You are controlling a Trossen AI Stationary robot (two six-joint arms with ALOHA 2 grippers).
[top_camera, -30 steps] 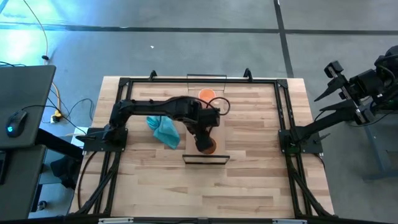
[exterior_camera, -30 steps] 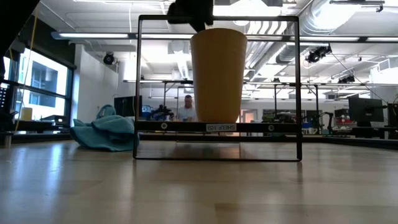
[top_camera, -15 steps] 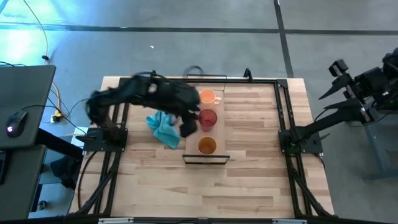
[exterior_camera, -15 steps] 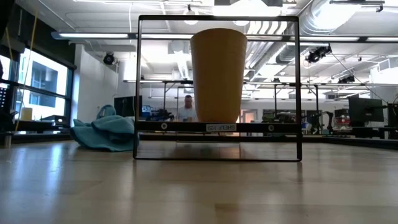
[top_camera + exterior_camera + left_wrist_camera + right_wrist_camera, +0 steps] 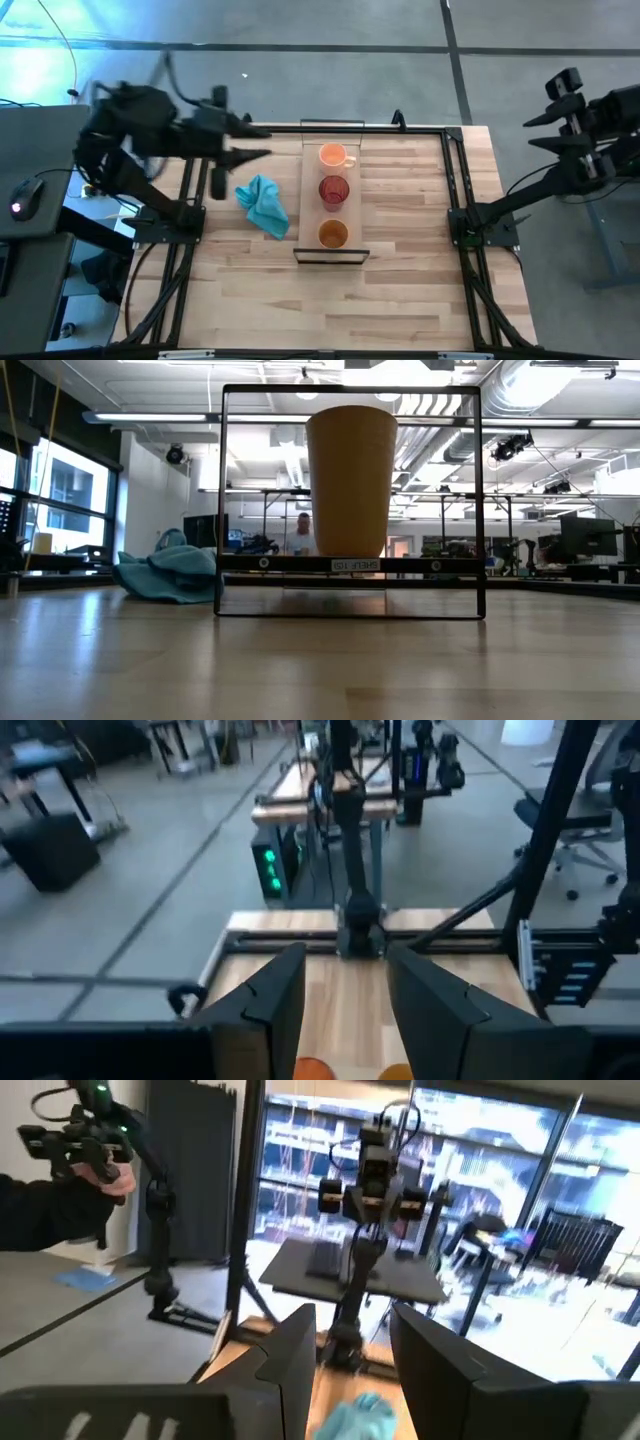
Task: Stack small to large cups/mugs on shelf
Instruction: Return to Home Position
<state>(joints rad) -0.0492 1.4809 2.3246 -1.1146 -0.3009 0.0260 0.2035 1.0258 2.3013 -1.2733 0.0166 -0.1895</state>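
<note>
All three cups stand upright in a row on the shelf [image 5: 311,200], a long light-wood board. The pale orange mug [image 5: 333,155] is at the far end, the dark red cup [image 5: 333,190] in the middle, the amber-brown cup [image 5: 333,234] [image 5: 351,480] at the near end. My left gripper [image 5: 262,142] [image 5: 345,1005] is open, raised over the table's far left part, well clear of the cups. My right gripper [image 5: 548,122] [image 5: 350,1360] is open and waits off the table's right edge.
A crumpled teal cloth [image 5: 263,206] [image 5: 170,573] lies on the table left of the shelf. A thin black frame [image 5: 350,500] stands at the shelf's near end, and black rails [image 5: 455,190] border the table. Bare wood lies right of the shelf and along the near side.
My left gripper has left the amber-brown cup at the shelf's near end. It has risen and swung back toward the table's far left corner. All three cups have stayed where they were on the shelf. My right arm has shifted slightly farther off the table's right edge.
</note>
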